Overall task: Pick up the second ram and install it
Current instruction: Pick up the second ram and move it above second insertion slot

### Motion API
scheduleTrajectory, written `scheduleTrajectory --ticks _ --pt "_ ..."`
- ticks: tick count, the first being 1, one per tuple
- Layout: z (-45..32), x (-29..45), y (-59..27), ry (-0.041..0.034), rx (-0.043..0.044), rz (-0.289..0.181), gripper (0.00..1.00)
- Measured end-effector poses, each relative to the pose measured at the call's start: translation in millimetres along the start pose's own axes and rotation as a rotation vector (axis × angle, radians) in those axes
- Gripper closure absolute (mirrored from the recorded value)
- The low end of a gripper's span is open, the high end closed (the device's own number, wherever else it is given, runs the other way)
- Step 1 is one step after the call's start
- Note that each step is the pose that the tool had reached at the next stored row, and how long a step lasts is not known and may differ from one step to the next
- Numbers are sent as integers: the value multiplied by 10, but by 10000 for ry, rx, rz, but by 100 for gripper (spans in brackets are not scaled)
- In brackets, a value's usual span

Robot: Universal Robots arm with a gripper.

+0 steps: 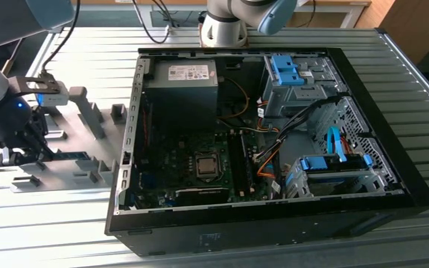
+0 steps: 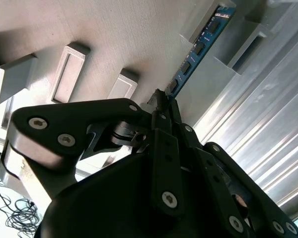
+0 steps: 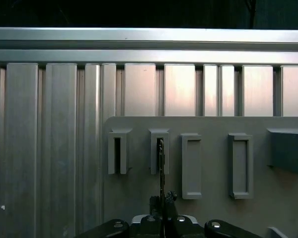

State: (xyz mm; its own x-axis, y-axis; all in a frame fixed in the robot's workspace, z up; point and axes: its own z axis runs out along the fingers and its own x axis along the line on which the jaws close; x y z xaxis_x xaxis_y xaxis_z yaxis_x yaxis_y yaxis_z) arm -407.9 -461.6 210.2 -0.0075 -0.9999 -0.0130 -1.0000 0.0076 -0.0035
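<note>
Evidently gripper [image 2: 161,97] is clamped on ram [image 2: 198,47] near one end. We see ram upright on edge in holder [image 3: 213,168] slots, thin faces offered to fingers. Case [image 1: 274,226] sits beside holder.

We find the open computer case [image 1: 404,184] lying on the bench [image 1: 393,61], across its middle and the exterior view's right. The holder plate [image 1: 65,120] lies flat just beside it, toward the bench's edge on the exterior view's left. Inside the case the motherboard [image 1: 192,167] covers the floor and the power supply [image 1: 181,84] sits in the far corner nearest the plate. On the plate's near part the second ram [image 2: 201,44] stands on edge in a holder block [image 3: 154,148], with the gripper [image 1: 20,159] directly above, pinching its end.
</note>
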Motion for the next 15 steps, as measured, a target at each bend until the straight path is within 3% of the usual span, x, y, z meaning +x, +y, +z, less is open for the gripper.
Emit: scheduleTrajectory --ticks 15 --pt "-104 -2 -1 -1 1 0 86"
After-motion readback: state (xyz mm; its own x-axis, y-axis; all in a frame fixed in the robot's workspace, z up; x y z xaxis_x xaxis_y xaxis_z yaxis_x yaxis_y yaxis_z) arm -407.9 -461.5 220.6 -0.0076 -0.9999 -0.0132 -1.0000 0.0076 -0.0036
